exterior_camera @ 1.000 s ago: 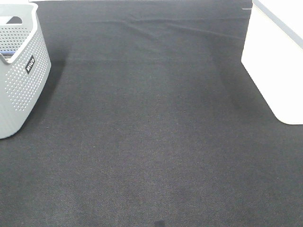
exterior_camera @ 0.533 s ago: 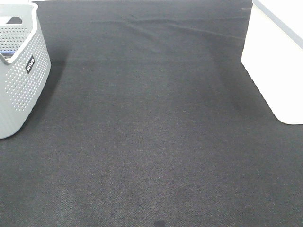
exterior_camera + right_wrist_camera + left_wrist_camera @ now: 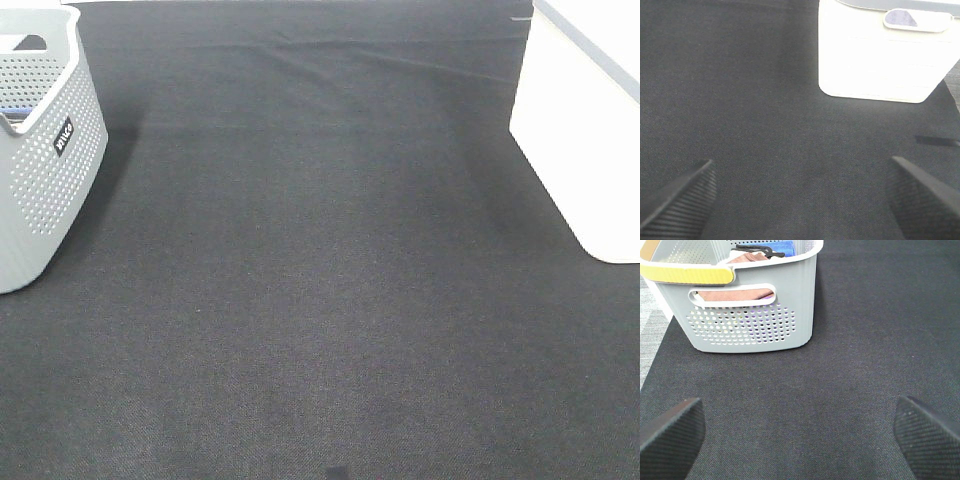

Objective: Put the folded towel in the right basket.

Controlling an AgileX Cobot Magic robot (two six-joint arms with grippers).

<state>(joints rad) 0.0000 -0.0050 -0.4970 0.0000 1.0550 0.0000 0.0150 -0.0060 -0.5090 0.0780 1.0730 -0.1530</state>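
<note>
Folded towels lie inside the grey basket on the left of the black mat; a brownish one shows through the handle slot, with a blue one behind. The white basket stands on the right. The left gripper and right gripper are both spread wide, holding nothing, above bare mat.

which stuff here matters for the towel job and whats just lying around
For the job:
- white basket, on the right
- grey basket, towels visible inside
- left gripper, jaws open
- right gripper, jaws open

Just there:
- black mat
- yellow handle on the grey basket
</note>
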